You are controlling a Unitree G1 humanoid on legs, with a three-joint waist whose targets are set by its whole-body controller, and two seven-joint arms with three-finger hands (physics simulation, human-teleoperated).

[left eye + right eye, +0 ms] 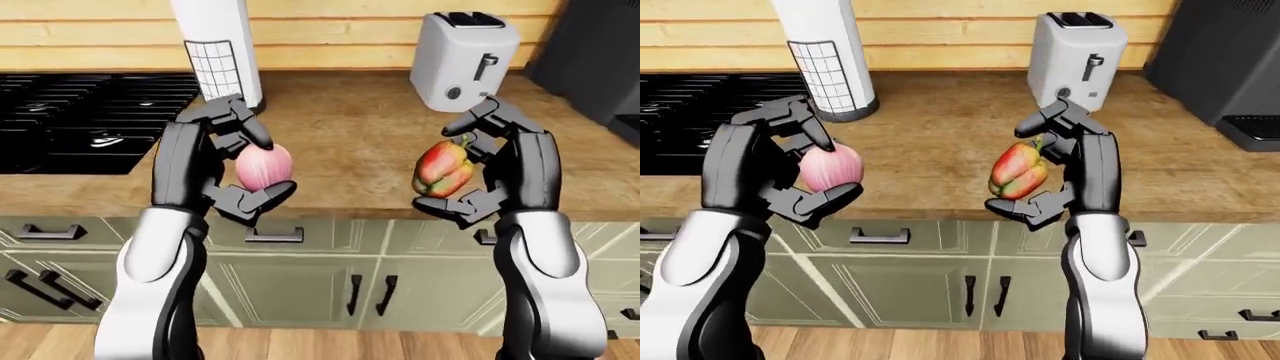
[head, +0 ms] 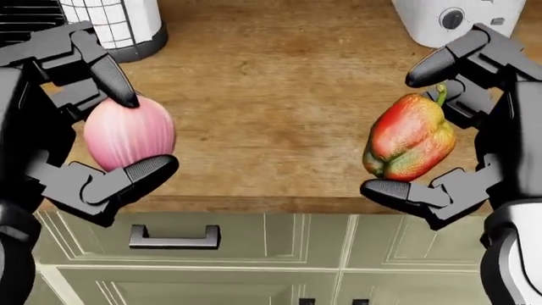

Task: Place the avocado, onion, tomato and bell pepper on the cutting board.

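Note:
My left hand [image 2: 119,133] is shut on a pink onion [image 2: 129,135], held above the wooden counter's near edge at the left of the head view. At the right, my right hand [image 2: 415,127] is shut on a red and green bell pepper [image 2: 410,138], its stem pointing up. Both are held off the counter at about the same height. The same onion [image 1: 264,166] and pepper [image 1: 443,169] show in the left-eye view. No cutting board, avocado or tomato shows in any view.
A white toaster [image 1: 464,50] stands on the wooden counter [image 2: 271,101] at the upper right. A white gridded canister [image 1: 217,51] stands upper left, beside a black stove [image 1: 80,112]. A dark appliance [image 1: 1220,60] is far right. Green cabinets [image 1: 320,277] run below.

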